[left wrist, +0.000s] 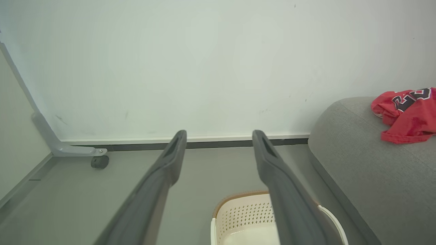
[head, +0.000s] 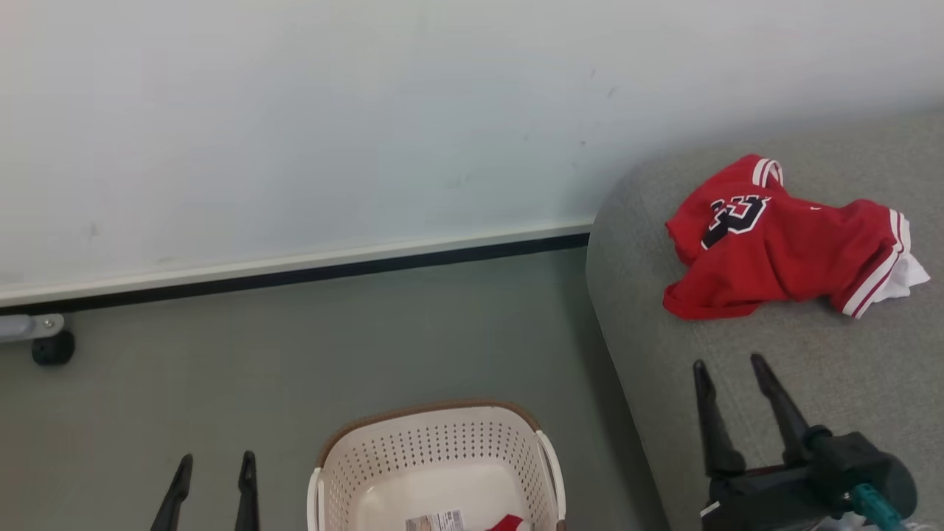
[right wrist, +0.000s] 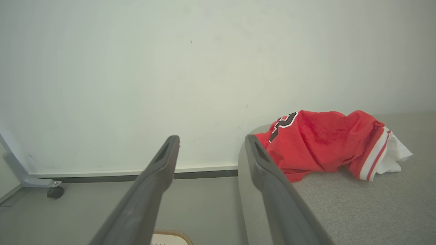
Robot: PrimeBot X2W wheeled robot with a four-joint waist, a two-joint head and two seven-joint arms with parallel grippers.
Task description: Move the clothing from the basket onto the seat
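Observation:
A crumpled red garment (head: pixel 782 240) with a dark navy number, striped trim and white lining lies on the light-grey seat (head: pixel 848 369), and also appears as the garment (right wrist: pixel 323 143) on the seat (right wrist: pixel 368 207) and the garment (left wrist: pixel 408 115) on the seat (left wrist: pixel 368 177). The cream basket (head: pixel 439 472) stands on the floor at bottom centre; a scrap of red cloth (head: pixel 509 523) and a label show at its bottom edge. My right gripper (head: pixel 734 369) hovers open over the seat, short of the garment. My left gripper (head: pixel 215 464) is open, left of the basket (left wrist: pixel 245 217).
A white wall with a pale skirting and dark strip (head: pixel 295 269) runs behind. A grey frame leg with a black caster (head: pixel 51 346) stands at the left on the grey-green floor (head: pixel 295 354). The seat's rounded edge sits close to the basket's right side.

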